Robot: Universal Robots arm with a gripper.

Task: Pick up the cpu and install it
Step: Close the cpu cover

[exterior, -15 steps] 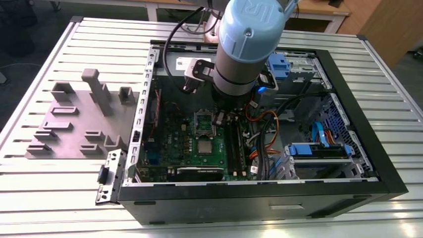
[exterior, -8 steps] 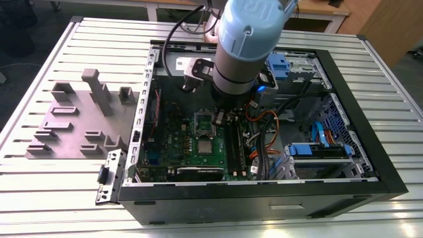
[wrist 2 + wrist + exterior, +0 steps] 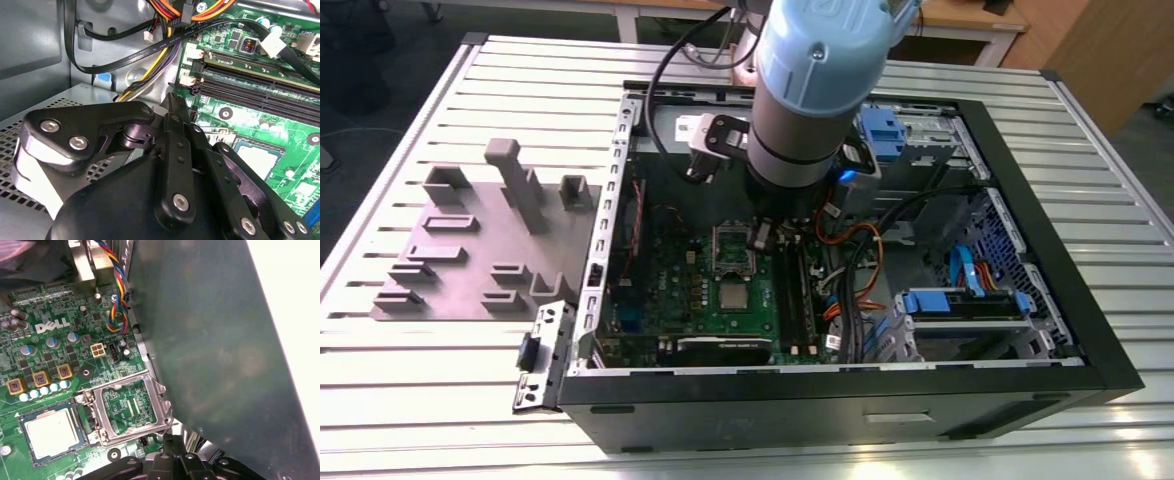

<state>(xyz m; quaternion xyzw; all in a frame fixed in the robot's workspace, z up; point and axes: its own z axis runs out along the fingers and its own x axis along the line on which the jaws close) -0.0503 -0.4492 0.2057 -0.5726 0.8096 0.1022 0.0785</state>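
Note:
The cpu (image 3: pixel 52 432), a small square chip with a silver-grey top, lies flat in its socket on the green motherboard (image 3: pixel 60 347); it also shows as the cpu (image 3: pixel 736 297) and the cpu (image 3: pixel 257 157). Beside it the rectangular metal socket frame (image 3: pixel 132 407) stands flipped open. My gripper (image 3: pixel 167 437) hangs low inside the computer case, its tip at a corner of that frame and apart from the chip. In the exterior view the gripper (image 3: pixel 767 238) sits at the frame's right, by the memory slots. The gripper (image 3: pixel 171 100) looks shut with nothing in it.
The black case walls (image 3: pixel 1067 300) close in the board on all sides. Cable bundles (image 3: pixel 854 260) and blue drive cages (image 3: pixel 961 300) fill the exterior view's right. A grey fixture block (image 3: pixel 467 250) lies on the slatted table at the exterior view's left.

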